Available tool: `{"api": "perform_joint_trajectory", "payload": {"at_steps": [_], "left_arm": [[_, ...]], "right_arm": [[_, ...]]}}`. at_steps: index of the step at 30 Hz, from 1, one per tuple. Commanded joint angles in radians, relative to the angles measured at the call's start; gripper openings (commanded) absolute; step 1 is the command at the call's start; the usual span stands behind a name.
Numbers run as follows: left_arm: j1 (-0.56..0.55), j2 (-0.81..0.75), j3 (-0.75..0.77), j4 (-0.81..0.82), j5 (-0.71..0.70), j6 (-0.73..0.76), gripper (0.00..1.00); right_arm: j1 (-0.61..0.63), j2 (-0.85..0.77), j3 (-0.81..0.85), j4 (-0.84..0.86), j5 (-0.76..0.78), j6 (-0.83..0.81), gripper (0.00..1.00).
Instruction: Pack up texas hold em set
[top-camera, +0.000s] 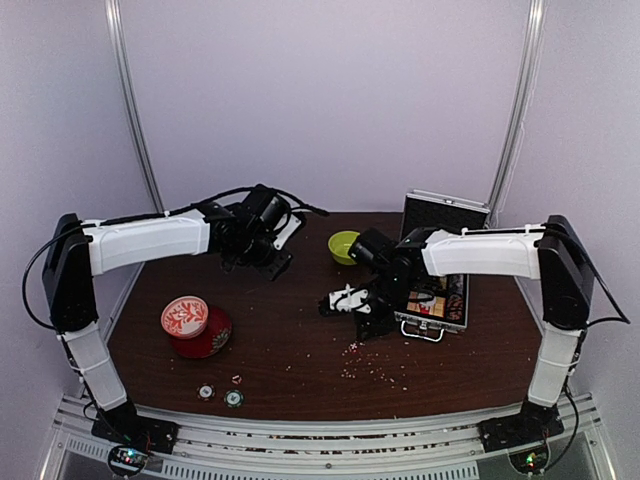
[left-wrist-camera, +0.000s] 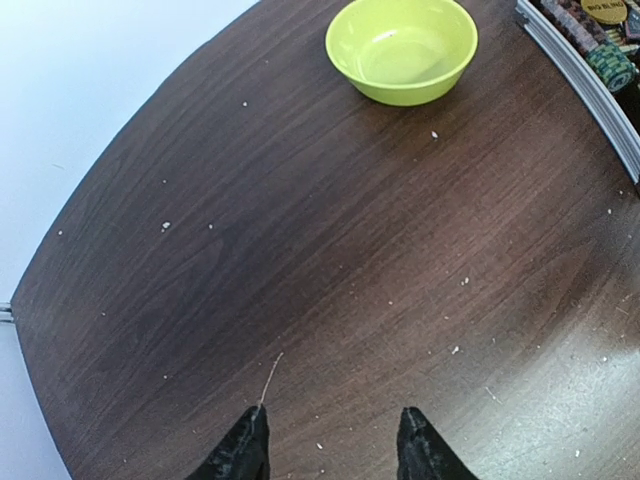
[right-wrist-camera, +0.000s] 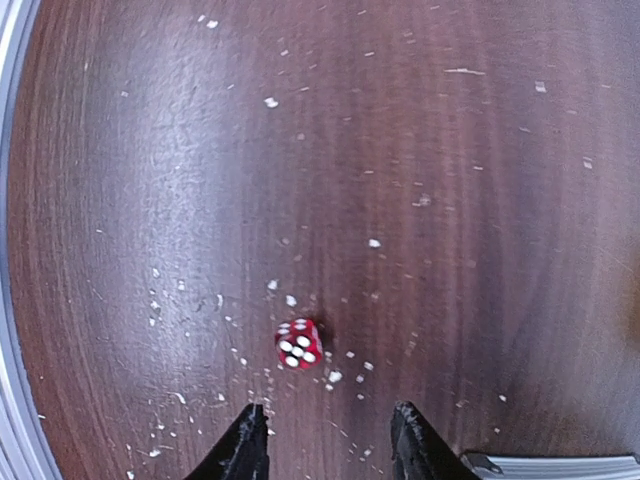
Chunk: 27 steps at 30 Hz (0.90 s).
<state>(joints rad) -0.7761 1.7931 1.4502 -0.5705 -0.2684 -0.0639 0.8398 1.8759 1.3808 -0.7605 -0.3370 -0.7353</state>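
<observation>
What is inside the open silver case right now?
Rows of stacked chips sit along the rim of the silver case, with a round gold disc beside them. The right arm covers much of the interior from above, so the rest cannot be seen.

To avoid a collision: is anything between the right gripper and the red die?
Nothing visible. The red die lies on the table just ahead of the open right gripper, with only tiny white specks around it.

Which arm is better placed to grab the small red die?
Right. The small red die lies just ahead of the open right tool; the left tool faces the lime-green round bowl, no die in view.
</observation>
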Motion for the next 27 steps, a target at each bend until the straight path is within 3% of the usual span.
{"api": "perform_joint_trajectory", "payload": {"at_steps": [1, 13, 27], "left_arm": [[0.009, -0.026, 0.0, 0.072, -0.005, 0.012, 0.44], [0.009, -0.008, 0.007, 0.058, 0.011, 0.007, 0.44], [0.009, 0.012, 0.009, 0.051, 0.015, 0.009, 0.44]], "right_arm": [[0.046, 0.04, 0.032, -0.048, 0.076, -0.045, 0.43], [0.068, 0.116, 0.068, -0.04, 0.075, -0.039, 0.42], [0.068, 0.167, 0.103, -0.066, 0.046, -0.042, 0.22]]}}
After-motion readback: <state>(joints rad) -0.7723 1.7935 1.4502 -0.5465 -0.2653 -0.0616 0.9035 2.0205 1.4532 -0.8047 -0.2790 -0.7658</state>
